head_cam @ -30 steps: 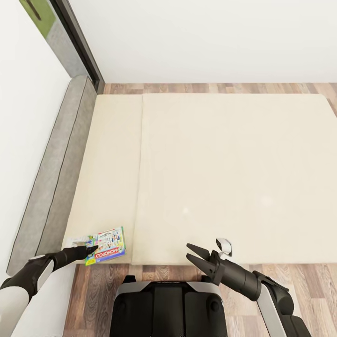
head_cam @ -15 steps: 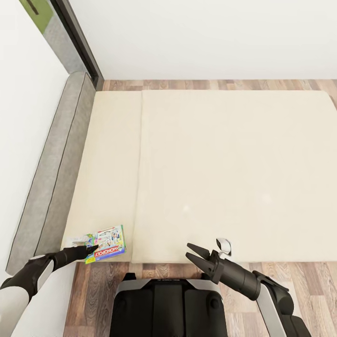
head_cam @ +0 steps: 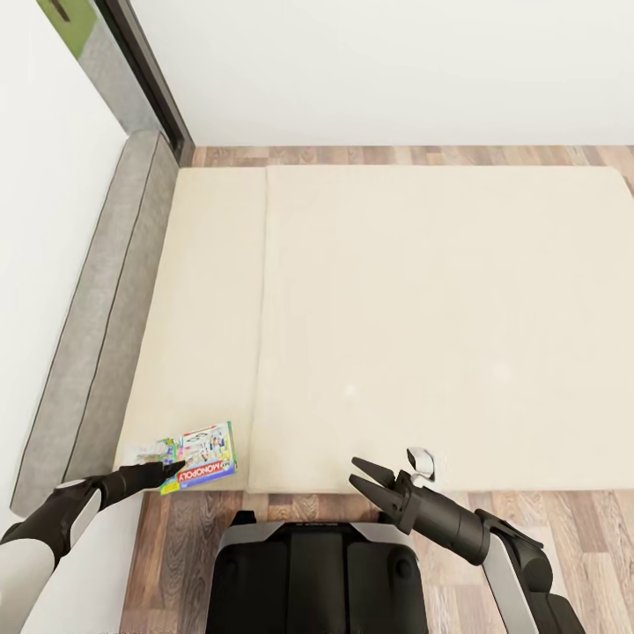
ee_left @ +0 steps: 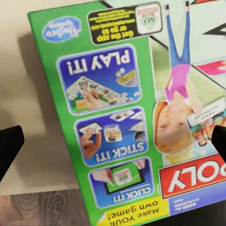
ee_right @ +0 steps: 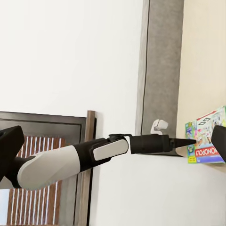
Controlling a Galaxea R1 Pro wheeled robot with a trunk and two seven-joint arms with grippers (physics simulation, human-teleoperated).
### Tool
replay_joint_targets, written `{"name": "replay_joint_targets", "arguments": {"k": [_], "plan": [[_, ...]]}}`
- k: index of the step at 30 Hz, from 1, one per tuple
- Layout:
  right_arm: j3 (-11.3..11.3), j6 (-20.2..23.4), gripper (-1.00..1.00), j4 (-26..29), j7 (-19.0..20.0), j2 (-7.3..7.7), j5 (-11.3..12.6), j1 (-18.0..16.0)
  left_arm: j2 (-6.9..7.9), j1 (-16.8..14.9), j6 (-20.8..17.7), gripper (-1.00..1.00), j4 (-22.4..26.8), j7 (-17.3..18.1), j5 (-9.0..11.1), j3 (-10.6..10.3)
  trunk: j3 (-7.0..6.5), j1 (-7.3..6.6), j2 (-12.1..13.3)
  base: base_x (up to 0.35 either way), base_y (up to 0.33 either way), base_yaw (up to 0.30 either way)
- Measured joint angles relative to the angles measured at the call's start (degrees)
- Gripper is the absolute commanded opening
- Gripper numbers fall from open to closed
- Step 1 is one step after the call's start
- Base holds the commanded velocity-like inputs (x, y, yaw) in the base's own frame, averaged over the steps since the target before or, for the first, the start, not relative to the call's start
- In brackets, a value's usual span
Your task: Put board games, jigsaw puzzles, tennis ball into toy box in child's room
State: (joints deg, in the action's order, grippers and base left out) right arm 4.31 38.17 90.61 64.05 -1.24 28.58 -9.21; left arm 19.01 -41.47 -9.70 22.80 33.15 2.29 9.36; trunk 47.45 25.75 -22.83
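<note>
Head view: the Monopoly board game (head_cam: pixel 201 458) lies flat at the near left corner of the bed (head_cam: pixel 423 317), beside the grey headboard (head_cam: pixel 97 308). Its long axis runs roughly along the bed's near edge. The left gripper (head_cam: pixel 169 470) hovers over the box's near-left corner. The right gripper (head_cam: pixel 368 482) sits well apart, jaws spread, empty.

Left wrist view: the box lid appears inverted, green panel and "POLY" lettering legible; the open fingertips (ee_left: pixel 9 146) straddle only its left edge, gripping nothing.

Right wrist view: the left arm (ee_right: pixel 89 155) reaches horizontally toward the box (ee_right: pixel 205 136) against the white wall (ee_right: pixel 70 56).
</note>
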Motion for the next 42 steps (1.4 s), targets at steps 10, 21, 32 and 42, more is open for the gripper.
{"name": "replay_joint_targets", "arguments": {"k": [10,21,32,42], "plan": [[0.0,0.0,1.0,0.0,0.0,-0.03,0.0,0.0,-0.06,0.0,0.0,1.0,0.0,0.0,-0.12,-0.11,0.62,0.0,0.0,0.0,0.0,0.0],[-1.54,-0.07,1.0,0.0,-0.09,-0.03,-0.05,0.0,-0.09,0.0,0.0,1.0,0.0,0.0,-0.29,-0.13,0.68,0.0,0.0,0.0,0.0,0.0],[-2.22,-0.08,1.0,0.0,-1.77,0.02,-0.02,0.0,-0.09,0.0,0.0,1.0,-0.02,0.0,-0.21,-0.14,0.68,0.0,0.0,0.0,-0.001,0.0],[-2.27,-0.07,1.0,0.02,-2.01,-0.01,-0.03,0.0,-0.09,-0.01,0.01,1.0,-0.03,0.0,-0.17,-0.17,0.68,0.0,0.0,0.0,-0.165,0.0]]}}
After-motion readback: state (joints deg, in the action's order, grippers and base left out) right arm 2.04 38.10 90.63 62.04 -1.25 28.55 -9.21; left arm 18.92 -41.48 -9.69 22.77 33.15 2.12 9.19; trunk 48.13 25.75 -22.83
